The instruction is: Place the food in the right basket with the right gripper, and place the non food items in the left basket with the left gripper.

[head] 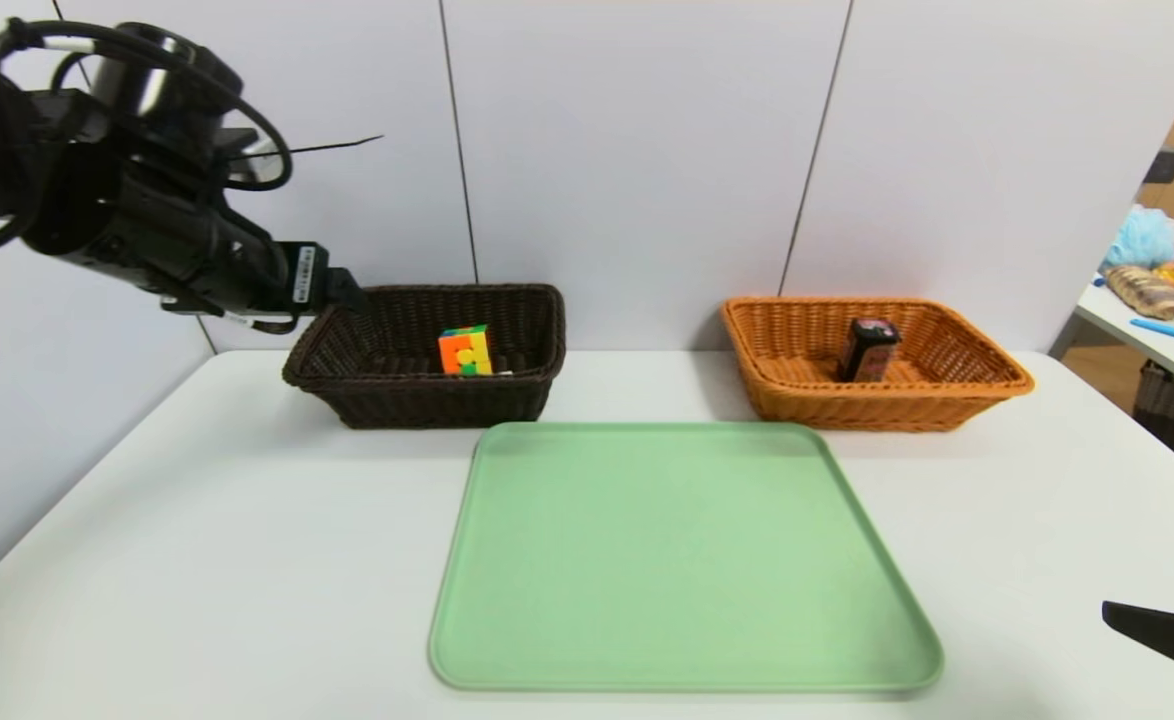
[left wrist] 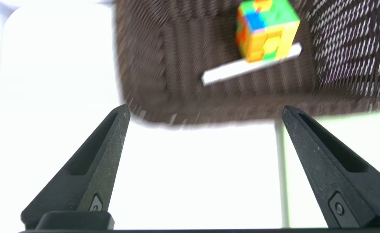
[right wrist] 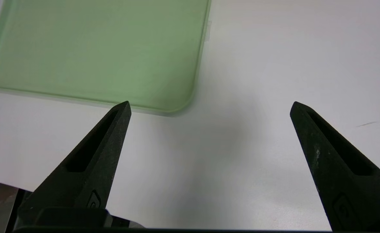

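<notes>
Green tray [head: 682, 560] sits bare at six o'clock; I lift the left gripper [left wrist: 206, 111], jaws apart and holding nothing, off the dark basket [head: 427, 395] at eleven o'clock without snagging its rim.

On the counter [head: 197, 540], a tray [head: 682, 560] sits at centre. Two baskets stand behind it: one [head: 427, 350] at eleven o'clock holding a cube [head: 465, 351], one [head: 872, 365] at one o'clock holding a packet [head: 868, 350].
</notes>
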